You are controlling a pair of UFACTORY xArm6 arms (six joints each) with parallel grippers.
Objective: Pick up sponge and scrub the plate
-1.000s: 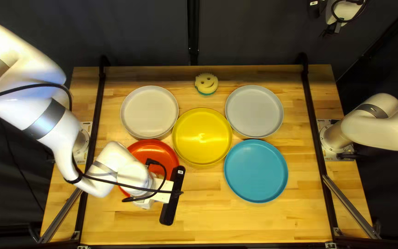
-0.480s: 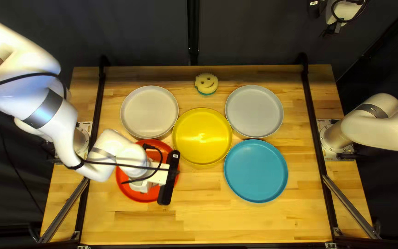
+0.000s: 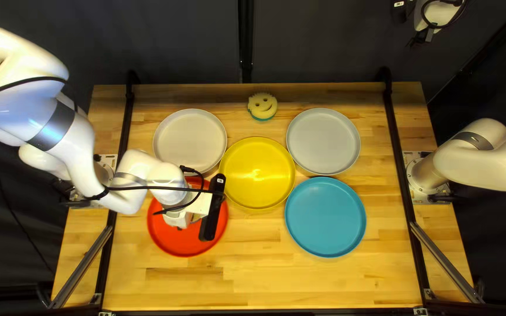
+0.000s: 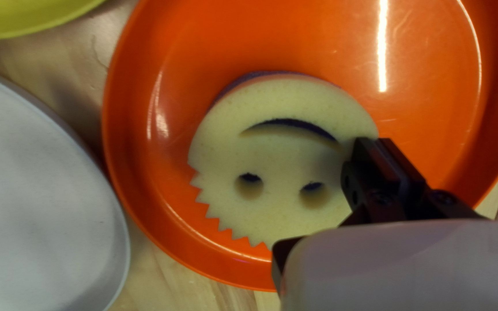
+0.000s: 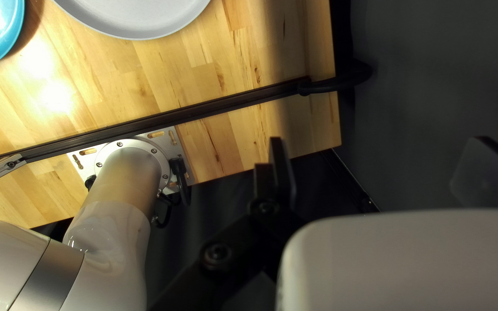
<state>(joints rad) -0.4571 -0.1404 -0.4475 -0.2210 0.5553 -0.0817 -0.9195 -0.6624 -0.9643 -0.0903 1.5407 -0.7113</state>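
Left tool (image 4: 378,141) had its fingers close together, clamped on one edge of the smiley sponge (image 4: 283,161) by the look of it. Sponge was at the red plate (image 3: 168,240), left side of the desk (image 3: 253,275). Main risk: off-centre grip – scrub drag could twist the sponge or pull it free. Uneven push could also shove the plate into the white (image 3: 190,140) or yellow plate (image 3: 257,172). Right tool (image 5: 376,141) was apart – no bracing there.

Wood tbl (image 3: 323,284), dk curtain (image 3: 177,44) behind (lt glare (image 5: 56,97) on wood).
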